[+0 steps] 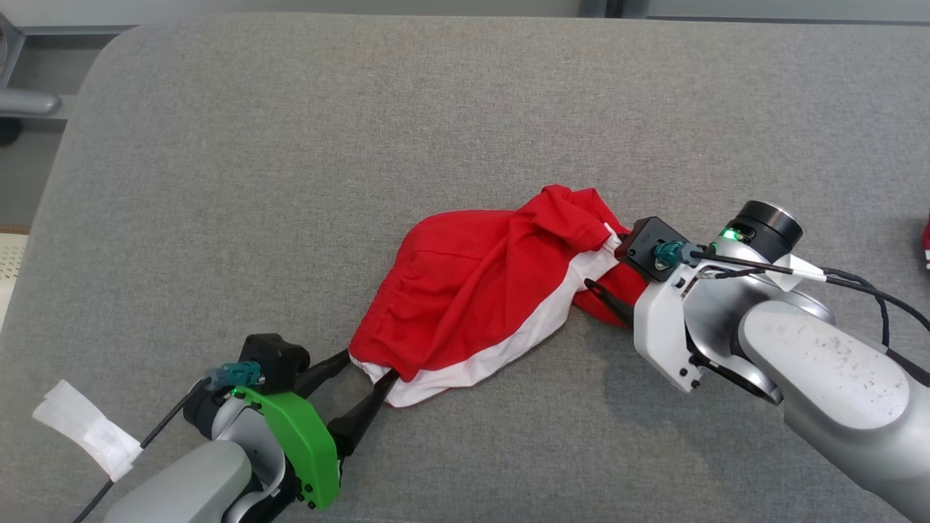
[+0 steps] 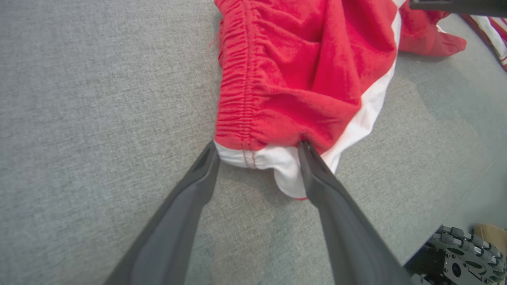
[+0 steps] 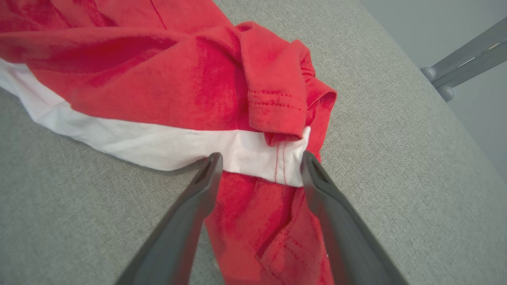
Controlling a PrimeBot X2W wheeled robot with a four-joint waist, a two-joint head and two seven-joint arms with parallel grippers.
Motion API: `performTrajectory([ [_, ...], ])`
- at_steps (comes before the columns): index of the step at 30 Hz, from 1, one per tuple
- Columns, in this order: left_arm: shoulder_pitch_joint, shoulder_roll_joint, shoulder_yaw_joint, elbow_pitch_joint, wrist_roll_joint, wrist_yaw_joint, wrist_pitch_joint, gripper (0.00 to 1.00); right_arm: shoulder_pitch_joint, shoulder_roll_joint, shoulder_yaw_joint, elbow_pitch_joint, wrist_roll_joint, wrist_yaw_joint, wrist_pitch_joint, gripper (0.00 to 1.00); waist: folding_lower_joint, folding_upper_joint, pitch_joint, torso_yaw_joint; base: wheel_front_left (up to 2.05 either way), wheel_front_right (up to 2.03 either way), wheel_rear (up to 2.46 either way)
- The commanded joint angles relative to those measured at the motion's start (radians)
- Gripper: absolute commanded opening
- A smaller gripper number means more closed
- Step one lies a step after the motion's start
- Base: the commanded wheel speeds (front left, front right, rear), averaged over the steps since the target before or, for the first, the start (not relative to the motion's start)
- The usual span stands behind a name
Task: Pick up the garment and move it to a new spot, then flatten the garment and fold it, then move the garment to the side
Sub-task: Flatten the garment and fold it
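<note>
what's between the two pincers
In the head view, the crumpled red-and-white shorts stretch from the left pincer to the right pincer, both open at its ends.

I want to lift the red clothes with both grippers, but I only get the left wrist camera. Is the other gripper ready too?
Observer: Yes. The right gripper is open at the far end of the garment, with one finger on each side of its white band.
Operator: Is there anything behind my gripper?
Observer: A crumpled piece of white tape sits by the black cable behind the left gripper.
</note>
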Motion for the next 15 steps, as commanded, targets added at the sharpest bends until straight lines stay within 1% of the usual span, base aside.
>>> performTrajectory([
  [1, -0.022, -0.006, -0.01, 0.007, -0.013, -0.002, -0.01, 1.0, -0.004, -0.001, -0.004, 0.005, 0.002, -0.001, 0.0, 1.0, -0.0001, 0.0, 0.003, 0.0, 0.0, 0.0, 0.0],
  [12, -0.068, -0.013, -0.078, 0.032, -0.048, -0.002, -0.045, 1.0, -0.013, 0.012, -0.005, 0.03, 0.005, -0.001, 0.003, 1.0, -0.0001, 0.0, 0.019, 0.004, 0.0, 0.0, 0.0],
  [13, -0.07, -0.016, -0.084, 0.029, -0.054, -0.002, -0.049, 0.9, -0.012, 0.014, -0.007, 0.032, 0.009, -0.001, 0.002, 0.98, -0.0001, 0.0, 0.02, 0.004, 0.0, 0.0, 0.0],
  [14, -0.074, -0.019, -0.091, 0.029, -0.062, -0.002, -0.052, 0.72, -0.01, 0.017, -0.013, 0.037, 0.017, -0.001, 0.003, 0.6, -0.0001, 0.0, 0.022, 0.005, 0.0, 0.0, 0.0],
  [15, -0.077, -0.022, -0.096, 0.027, -0.072, -0.002, -0.056, 0.49, -0.009, 0.019, -0.014, 0.042, 0.018, -0.001, 0.006, 0.19, -0.0001, 0.0, 0.022, 0.005, 0.0, 0.0, 0.0],
])
